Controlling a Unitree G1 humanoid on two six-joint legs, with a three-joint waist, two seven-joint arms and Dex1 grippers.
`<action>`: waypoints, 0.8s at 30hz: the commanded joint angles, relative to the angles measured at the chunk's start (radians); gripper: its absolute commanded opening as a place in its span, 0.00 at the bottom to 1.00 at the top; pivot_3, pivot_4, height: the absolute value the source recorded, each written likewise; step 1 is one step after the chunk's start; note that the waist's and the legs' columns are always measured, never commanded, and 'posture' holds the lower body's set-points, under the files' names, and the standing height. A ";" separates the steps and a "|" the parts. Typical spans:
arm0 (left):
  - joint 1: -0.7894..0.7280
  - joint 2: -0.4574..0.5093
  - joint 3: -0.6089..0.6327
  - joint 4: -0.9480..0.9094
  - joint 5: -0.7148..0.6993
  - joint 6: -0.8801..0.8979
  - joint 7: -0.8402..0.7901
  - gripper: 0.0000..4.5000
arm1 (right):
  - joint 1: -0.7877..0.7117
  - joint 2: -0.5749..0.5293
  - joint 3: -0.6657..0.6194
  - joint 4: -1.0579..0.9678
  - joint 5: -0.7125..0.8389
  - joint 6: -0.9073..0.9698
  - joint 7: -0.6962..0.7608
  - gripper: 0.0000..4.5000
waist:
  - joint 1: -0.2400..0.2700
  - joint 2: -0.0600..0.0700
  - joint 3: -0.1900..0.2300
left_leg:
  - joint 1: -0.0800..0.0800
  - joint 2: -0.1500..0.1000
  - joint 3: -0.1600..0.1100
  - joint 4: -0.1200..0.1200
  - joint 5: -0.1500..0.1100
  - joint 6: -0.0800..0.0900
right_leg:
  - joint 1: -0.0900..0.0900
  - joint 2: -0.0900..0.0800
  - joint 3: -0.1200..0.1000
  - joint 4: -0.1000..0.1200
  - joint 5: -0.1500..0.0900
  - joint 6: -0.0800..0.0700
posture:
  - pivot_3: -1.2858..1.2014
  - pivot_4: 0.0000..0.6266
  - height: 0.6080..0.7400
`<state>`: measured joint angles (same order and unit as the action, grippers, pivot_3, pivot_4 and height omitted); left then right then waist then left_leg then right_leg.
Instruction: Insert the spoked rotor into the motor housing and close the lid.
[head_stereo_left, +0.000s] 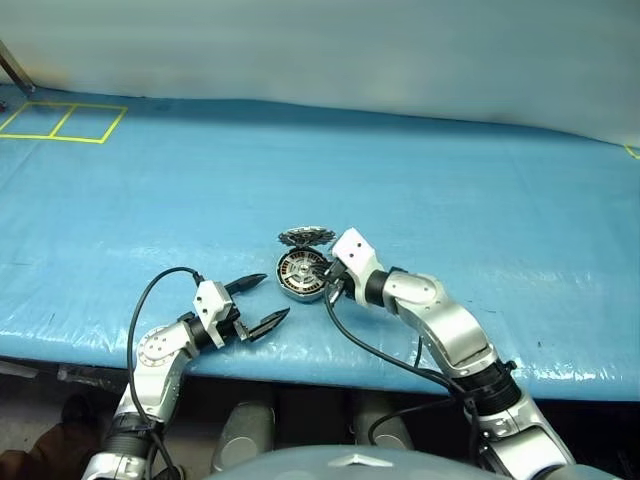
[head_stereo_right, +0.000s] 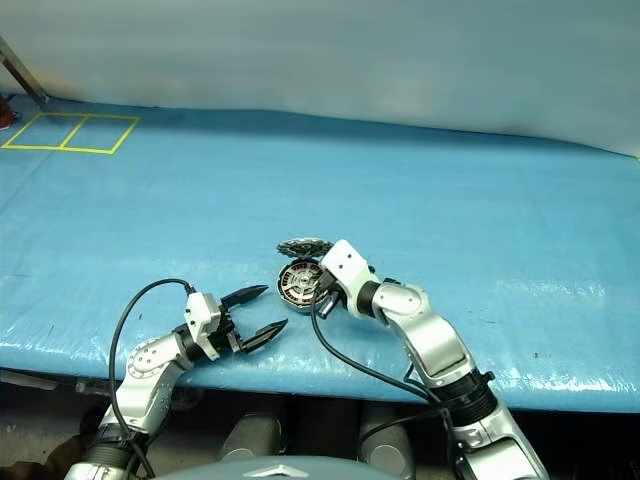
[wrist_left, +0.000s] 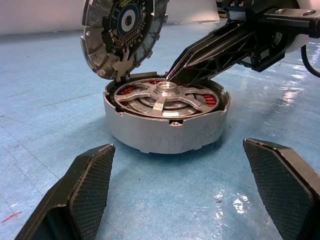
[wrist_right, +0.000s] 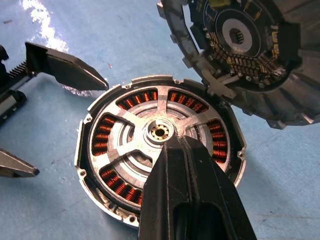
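Over spoked rotor: closed right gripper

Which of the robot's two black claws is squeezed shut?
The right gripper: its black fingers are pressed together over the silver spoked rotor in the grey motor housing. The left gripper stands wide open.

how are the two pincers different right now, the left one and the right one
The left pincer stands wide open; the right pincer is shut, its fingers pressed together. The left pincer hangs beside the motor housing, touching nothing, while the right pincer's tip sits over the spoked rotor near its hub. The left points roughly level over the blue table cover; the right tilts downward. Both have two black fingers and aim toward the housing.
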<state>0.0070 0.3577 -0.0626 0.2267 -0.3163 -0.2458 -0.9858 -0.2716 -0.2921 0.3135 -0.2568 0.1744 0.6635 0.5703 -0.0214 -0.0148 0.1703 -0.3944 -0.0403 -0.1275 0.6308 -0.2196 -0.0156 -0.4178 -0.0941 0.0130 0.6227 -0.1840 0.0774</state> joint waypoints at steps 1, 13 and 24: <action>-0.015 0.004 0.007 -0.021 -0.006 -0.016 -0.009 1.00 | -0.008 0.019 -0.081 -0.113 0.067 -0.012 -0.003 0.00 | 0.000 0.000 0.000 | 0.000 0.000 0.000 0.000 0.000 0.000 | 0.000 0.000 0.000 0.000 0.000 0.000 | 0.52 0.24 1.00; -0.037 0.005 0.012 0.001 -0.002 -0.021 -0.020 1.00 | 0.048 -0.118 -0.139 -0.188 0.030 0.107 -0.086 0.00 | 0.001 0.000 0.000 | 0.000 0.000 0.000 0.000 0.000 0.000 | 0.000 0.000 0.000 0.000 0.000 0.000 | 0.52 0.24 1.00; -0.042 0.006 0.017 0.009 -0.005 -0.023 -0.024 1.00 | -0.097 0.007 -0.173 0.083 -0.050 0.032 -0.239 0.00 | -0.003 0.000 0.000 | 0.000 0.000 0.000 0.000 0.000 0.000 | 0.000 0.000 0.000 0.000 0.000 0.000 | 0.52 0.24 1.00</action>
<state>-0.0323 0.3582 -0.0575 0.2459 -0.3170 -0.2512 -1.0048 -0.3339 -0.2949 0.1764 -0.1785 0.1225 0.7371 0.3412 -0.0240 -0.0144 0.1705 -0.3947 -0.0405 -0.1270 0.6305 -0.2195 -0.0156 -0.4183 -0.0941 0.0132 0.6229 -0.1841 0.0771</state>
